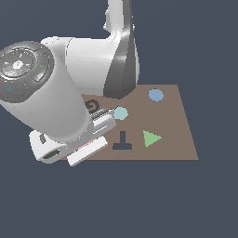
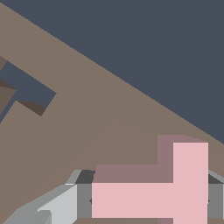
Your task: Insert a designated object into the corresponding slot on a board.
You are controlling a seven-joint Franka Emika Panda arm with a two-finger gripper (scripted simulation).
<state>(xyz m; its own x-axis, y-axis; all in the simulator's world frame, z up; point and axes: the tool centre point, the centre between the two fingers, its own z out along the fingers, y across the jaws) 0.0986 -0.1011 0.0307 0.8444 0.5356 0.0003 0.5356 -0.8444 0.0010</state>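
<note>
The designated object, a pale pink T-shaped piece (image 2: 175, 192), lies between my gripper (image 2: 148, 205) in the wrist view. A grey finger (image 2: 83, 201) presses on each end of it, so the gripper is shut on it. The brown board (image 2: 109, 131) is right beneath. The slot, a dark navy T-shaped recess (image 1: 122, 142), sits near the board's front edge, and only part of the slot (image 2: 26, 94) shows in the wrist view, off to one side of the piece. In the exterior view the white hand (image 1: 88, 139) hangs over the board's front corner at the exterior view's left, hiding its fingers.
On the board (image 1: 172, 135) lie a green triangle (image 1: 151, 138), a pale teal hexagon (image 1: 121, 113), a blue round piece (image 1: 155, 95) and a dark curled mark (image 1: 93, 106). The big white arm (image 1: 56, 93) hides the board's left part.
</note>
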